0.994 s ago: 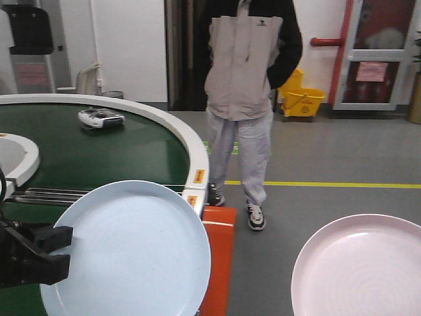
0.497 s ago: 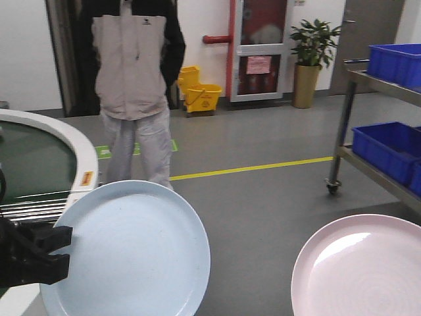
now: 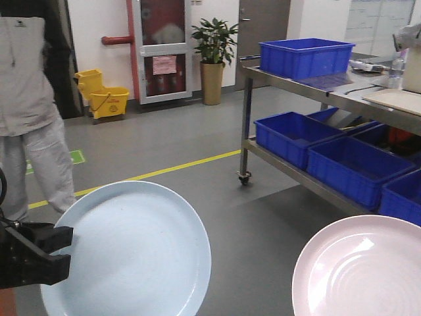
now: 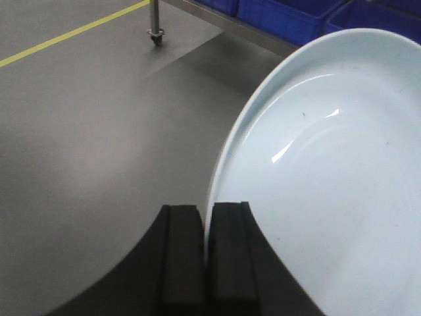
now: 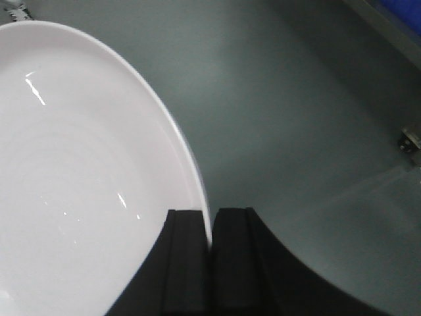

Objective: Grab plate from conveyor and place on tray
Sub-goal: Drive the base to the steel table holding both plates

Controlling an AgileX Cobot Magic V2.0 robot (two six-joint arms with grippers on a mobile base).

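Observation:
A light blue plate (image 3: 131, 250) hangs over the grey floor, and my left gripper (image 3: 62, 249) is shut on its left rim. In the left wrist view the black fingers (image 4: 181, 257) of the left gripper (image 4: 205, 212) pinch the blue plate's (image 4: 335, 171) edge. A pale pink plate (image 3: 362, 270) is at the lower right. My right gripper (image 5: 210, 214) is shut on the pink plate's (image 5: 79, 178) rim. A flat cream tray (image 3: 396, 100) lies on the steel rack's top at the far right. The conveyor is out of view.
A steel rack (image 3: 247, 125) on castors carries blue bins on top (image 3: 306, 56) and on its lower shelf (image 3: 342, 158). A person (image 3: 29, 112) stands at the left. At the back are a yellow mop bucket (image 3: 105, 99) and a potted plant (image 3: 212, 59).
The view has swung to the right: the conveyor has left the frame and the rack with blue bins has come in. Both plates stay gripped in the same places.

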